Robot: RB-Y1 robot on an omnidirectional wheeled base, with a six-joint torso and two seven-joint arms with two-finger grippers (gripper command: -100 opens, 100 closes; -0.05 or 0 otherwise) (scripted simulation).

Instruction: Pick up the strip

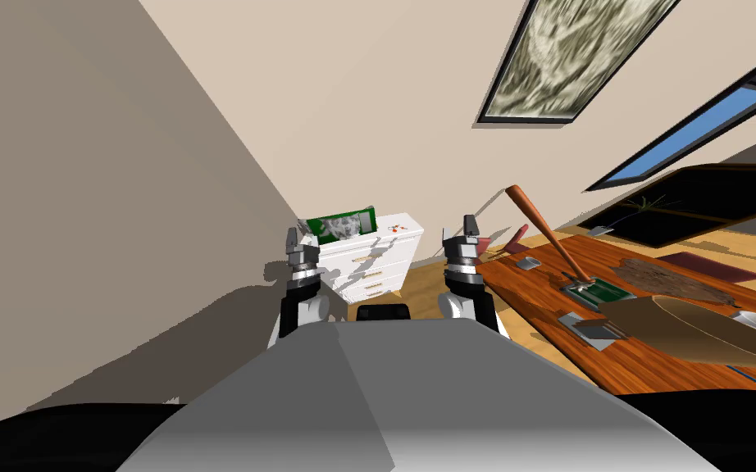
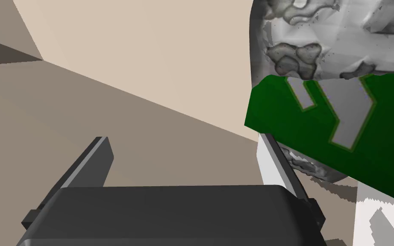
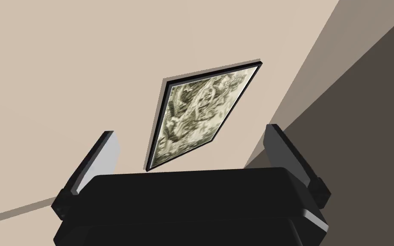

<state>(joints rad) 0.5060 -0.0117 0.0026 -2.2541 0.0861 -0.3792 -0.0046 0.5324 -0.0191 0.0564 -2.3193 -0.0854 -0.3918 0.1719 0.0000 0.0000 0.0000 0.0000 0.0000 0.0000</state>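
Note:
A brown wooden table [image 1: 548, 315] stands to my right. On it lie a flat grey piece [image 1: 594, 329], a green flat board [image 1: 607, 290], a small grey block [image 1: 528, 262] and a long wooden club [image 1: 544, 233] leaning up from the board. Which of these is the strip I cannot tell. My left gripper [image 1: 293, 239] is raised in front of me, open and holding nothing [image 2: 187, 158]. My right gripper [image 1: 470, 228] is raised too, left of the table's near corner, open with nothing between its fingers [image 3: 192, 149].
A white dresser [image 1: 376, 262] stands against the wall ahead, with a green and grey object [image 1: 342, 223] on top; it sits close beyond my left gripper [image 2: 328, 119]. A brown fibrous mat [image 1: 663, 279] and a big brown oval shape [image 1: 696, 332] lie further along the table.

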